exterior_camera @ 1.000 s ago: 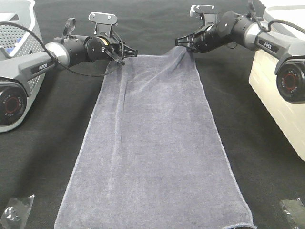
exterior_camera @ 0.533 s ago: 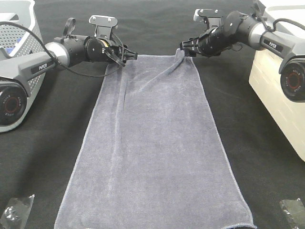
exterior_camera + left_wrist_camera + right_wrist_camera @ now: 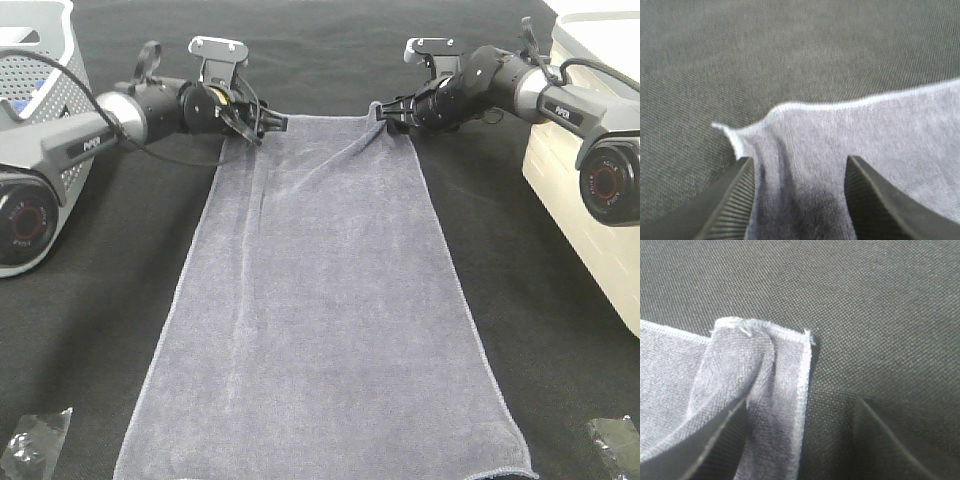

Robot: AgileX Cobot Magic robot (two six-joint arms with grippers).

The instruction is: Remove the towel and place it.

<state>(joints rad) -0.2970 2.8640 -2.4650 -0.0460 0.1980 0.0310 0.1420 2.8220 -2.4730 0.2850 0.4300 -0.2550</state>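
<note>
Greyish-lavender terry towel (image 3: 320,310), long and rectangular with a stitched hem, lies flat on the black woven table cloth (image 3: 540,320). Its long axis runs from the near edge of the table to the far side, where both arms are. In the high view the left gripper (image 3: 268,122) and the right gripper (image 3: 384,112) sit at the two far corners, but the jaws are hard to read there. The left wrist view shows the ribbed fingers (image 3: 730,200) apart, with a puckered corner (image 3: 747,135) between them. The right wrist view shows its fingers (image 3: 695,445) apart too, with a folded-up corner (image 3: 765,350) between them.
</note>
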